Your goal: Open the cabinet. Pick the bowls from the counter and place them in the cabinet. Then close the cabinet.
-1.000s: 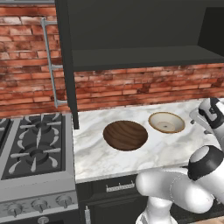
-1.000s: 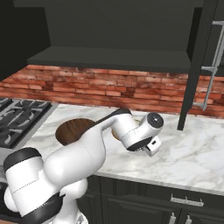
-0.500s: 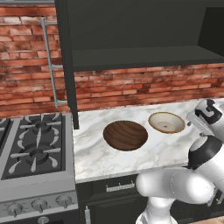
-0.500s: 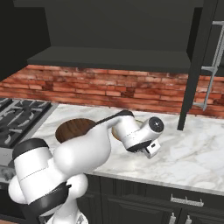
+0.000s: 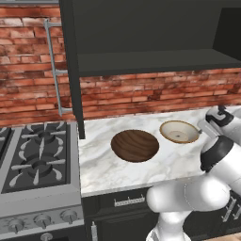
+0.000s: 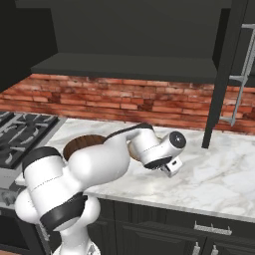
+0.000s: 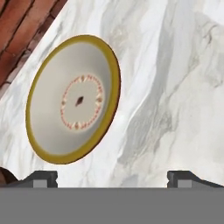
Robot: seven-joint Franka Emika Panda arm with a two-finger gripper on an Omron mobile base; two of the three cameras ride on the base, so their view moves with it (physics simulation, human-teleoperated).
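Cream shallow bowl with the tan rim (image 7: 72,99) is lying on the white-grey marble desk (image 7: 175,87) just ahead of your pincer (image 7: 112,177), whose jaws are standing wide and empty, likely readying to straddle the rim; the black wall cabinet (image 5: 141,33) is hanging open above.

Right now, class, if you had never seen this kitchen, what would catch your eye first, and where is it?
The big white robot arm bends low over the marble counter, its open gripper aimed at the cream bowl. Left of that sits the dark brown bowl. Above them gapes the black cabinet, its doors swung open against the red brick wall.
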